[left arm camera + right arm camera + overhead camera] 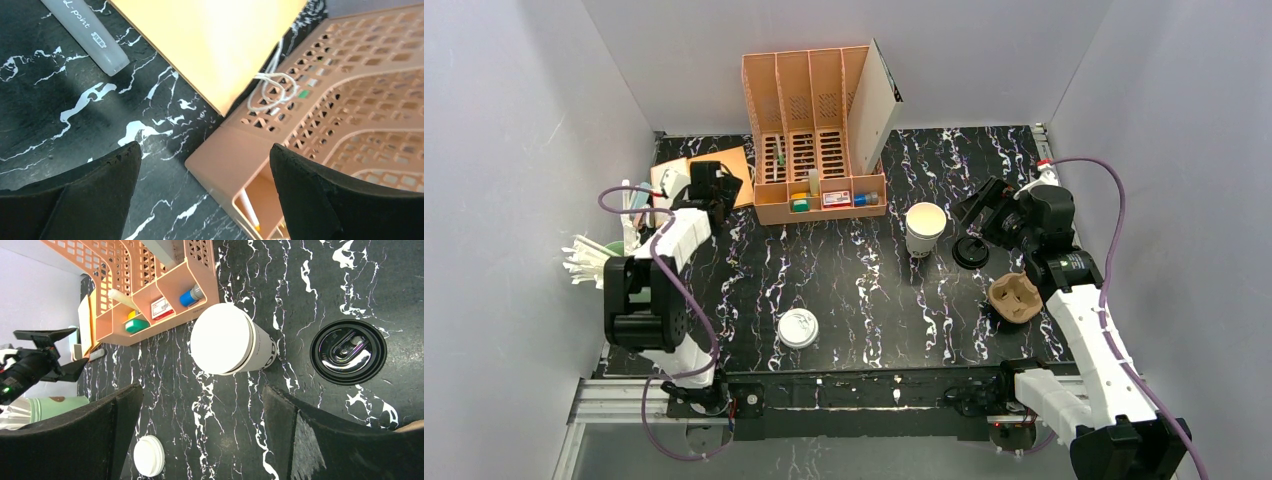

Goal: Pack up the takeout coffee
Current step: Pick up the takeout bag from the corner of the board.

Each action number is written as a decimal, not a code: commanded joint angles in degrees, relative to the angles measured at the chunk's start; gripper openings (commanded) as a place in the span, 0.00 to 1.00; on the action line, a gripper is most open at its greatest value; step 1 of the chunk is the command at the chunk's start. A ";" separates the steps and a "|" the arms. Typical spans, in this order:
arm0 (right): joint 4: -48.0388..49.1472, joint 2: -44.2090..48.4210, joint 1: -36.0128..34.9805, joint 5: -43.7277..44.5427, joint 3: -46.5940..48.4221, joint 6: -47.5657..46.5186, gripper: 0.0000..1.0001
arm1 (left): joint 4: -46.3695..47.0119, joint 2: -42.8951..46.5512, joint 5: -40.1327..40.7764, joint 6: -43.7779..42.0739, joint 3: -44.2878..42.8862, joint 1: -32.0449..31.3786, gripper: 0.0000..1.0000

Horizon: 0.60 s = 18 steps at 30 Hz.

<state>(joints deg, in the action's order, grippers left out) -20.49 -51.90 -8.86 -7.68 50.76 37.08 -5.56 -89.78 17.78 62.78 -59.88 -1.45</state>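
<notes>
The takeout coffee is in two pieces on the black marble table. Its white paper cup (925, 228) (225, 340) stands upright and uncovered near the middle. Its black round lid (970, 251) (348, 352) lies flat just right of the cup. My right gripper (974, 208) (202, 390) hovers open above the table beside cup and lid, with nothing between its fingers. Far to the left, my left gripper (716, 183) (205, 150) is open and empty by the organizer's corner.
An orange desk organizer (814, 140) (350, 75) (150, 285) stands at the back. A flat white lid (798, 328) (148, 456) lies front centre, a brown cup carrier (1015, 298) front right. A green cup of straws (609, 255) (55, 405), an orange sheet (215, 45) and a grey pen (85, 35) are on the left.
</notes>
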 commanded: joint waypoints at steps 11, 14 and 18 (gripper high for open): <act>-0.45 -0.97 -0.90 -1.09 3.04 -0.14 0.98 | -16.49 -25.40 10.97 -16.63 -32.42 0.06 0.95; -1.01 -1.83 -0.93 -1.67 3.64 -0.32 0.98 | -17.24 -29.56 8.51 -28.27 -37.64 0.05 0.90; -1.34 -2.41 -0.96 -2.19 3.81 -0.30 0.98 | -17.38 -33.69 1.23 -39.72 -41.77 0.05 0.90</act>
<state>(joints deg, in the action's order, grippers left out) -21.71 -54.19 -9.52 -8.43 51.70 37.12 -18.61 -120.81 23.42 38.96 -97.69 -1.45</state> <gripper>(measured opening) 0.982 0.904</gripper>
